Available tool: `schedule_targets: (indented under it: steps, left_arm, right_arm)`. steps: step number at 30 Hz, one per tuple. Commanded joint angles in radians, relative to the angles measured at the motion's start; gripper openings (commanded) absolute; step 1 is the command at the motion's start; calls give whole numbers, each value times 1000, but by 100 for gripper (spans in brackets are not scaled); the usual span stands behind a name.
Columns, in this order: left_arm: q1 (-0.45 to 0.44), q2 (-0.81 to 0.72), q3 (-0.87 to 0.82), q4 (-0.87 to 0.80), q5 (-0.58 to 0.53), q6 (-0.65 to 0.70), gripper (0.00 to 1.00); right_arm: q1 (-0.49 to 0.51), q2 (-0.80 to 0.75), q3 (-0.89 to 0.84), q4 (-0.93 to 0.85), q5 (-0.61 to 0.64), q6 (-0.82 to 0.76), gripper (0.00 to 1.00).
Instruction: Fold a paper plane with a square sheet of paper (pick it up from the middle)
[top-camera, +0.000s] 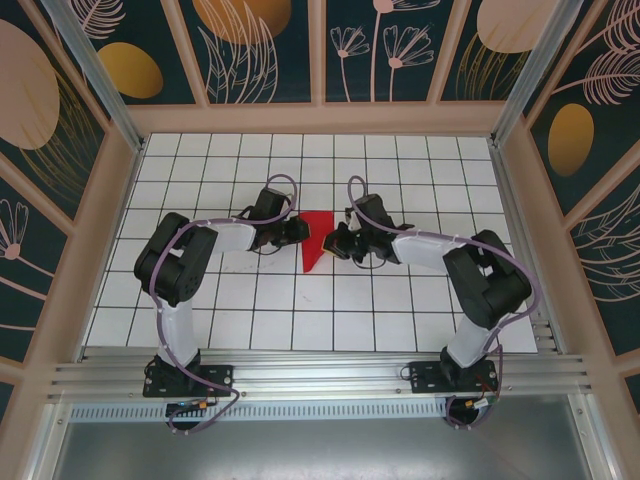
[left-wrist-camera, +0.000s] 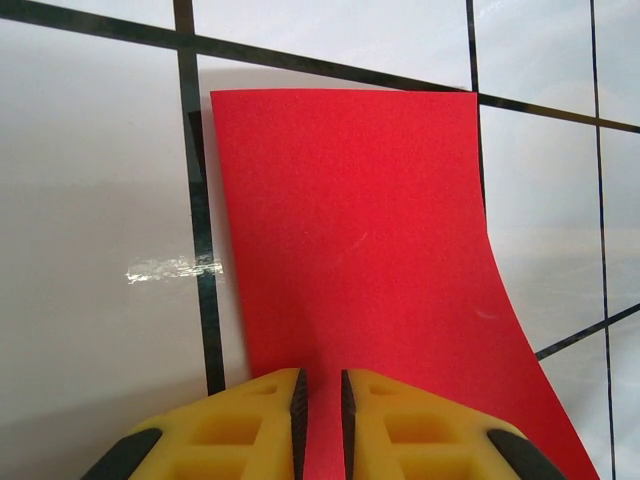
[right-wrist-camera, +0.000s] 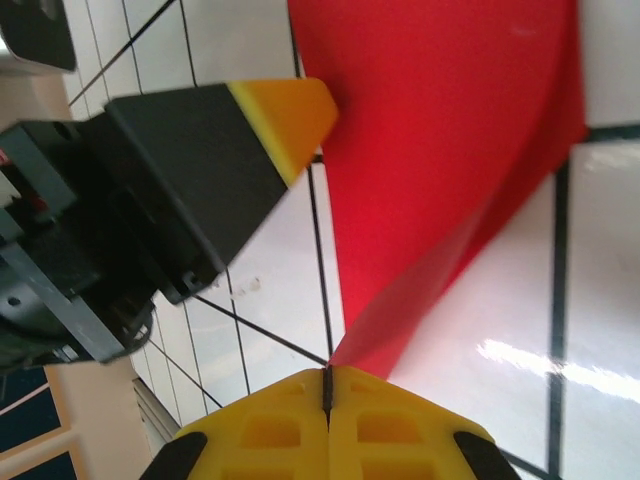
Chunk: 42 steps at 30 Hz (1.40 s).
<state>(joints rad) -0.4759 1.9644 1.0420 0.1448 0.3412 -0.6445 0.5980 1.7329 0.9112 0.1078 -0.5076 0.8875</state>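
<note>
The square sheet of paper (top-camera: 316, 238) is bright red and lies mid-table as a wedge that narrows toward the near side. My left gripper (top-camera: 300, 230) sits at its left edge. In the left wrist view its yellow tips (left-wrist-camera: 321, 385) rest over the sheet (left-wrist-camera: 350, 230) with a narrow gap between the jaws, and red shows through the gap. My right gripper (top-camera: 337, 243) is at the sheet's right side. In the right wrist view it (right-wrist-camera: 328, 372) is shut on a pointed corner of the sheet (right-wrist-camera: 440, 130), which curls up off the tiles. The left gripper's fingertip (right-wrist-camera: 285, 115) touches the paper's left side.
The table (top-camera: 400, 310) is white tile with black grid lines. Wooden-framed patterned walls (top-camera: 320, 118) close in the back and both sides. An aluminium rail (top-camera: 320, 375) holding both arm bases runs along the near edge.
</note>
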Motion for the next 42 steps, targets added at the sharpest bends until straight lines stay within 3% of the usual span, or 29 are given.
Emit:
schedule_targets:
  steps: [1,21,42]
  left_arm:
    - [4,31,13,-41,4,23,20]
    - [4,26,6,-40,-4,19,18]
    - [4,23,2,-42,-4,19,17]
  right_arm:
    - [11,60,49,44,-14,18,4]
    - [25,186,113,87,50,31,4]
    - [27,248,161,70,35,-25,4]
